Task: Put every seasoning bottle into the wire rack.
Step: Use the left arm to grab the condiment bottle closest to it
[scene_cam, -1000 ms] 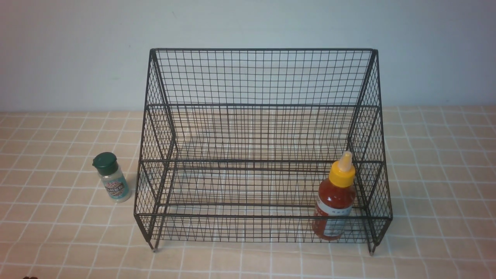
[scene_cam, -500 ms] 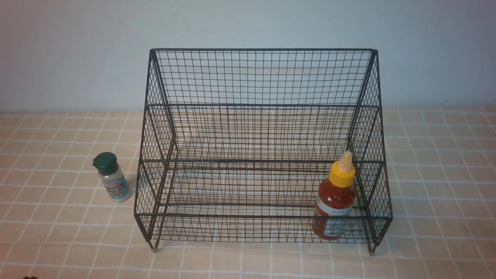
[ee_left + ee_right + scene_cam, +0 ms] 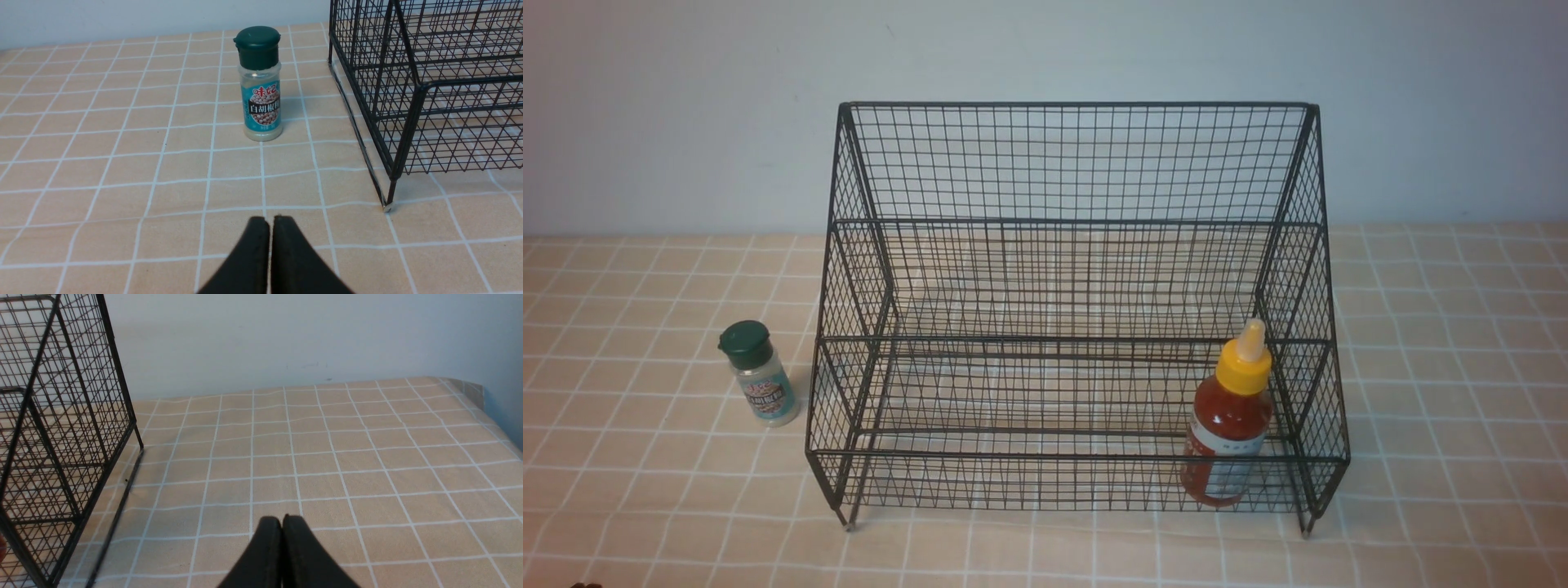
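The black wire rack point(image 3: 1078, 163) stands mid-table. The red sauce bottle point(image 3: 1229, 420) with yellow nozzle cap stands upright in the rack's lowest tier at its right end. The small clear shaker point(image 3: 758, 374) with dark green cap and teal label stands upright on the cloth just left of the rack; it also shows in the left wrist view point(image 3: 260, 83), beside the rack's corner point(image 3: 412, 90). My left gripper point(image 3: 270, 220) is shut and empty, well short of the shaker. My right gripper point(image 3: 282, 519) is shut and empty over the cloth right of the rack point(image 3: 61, 428). Neither gripper shows in the front view.
A beige checked tablecloth point(image 3: 1445, 367) covers the table. A pale wall point(image 3: 686, 106) rises close behind the rack. The table's far right edge and corner show in the right wrist view point(image 3: 486, 404).
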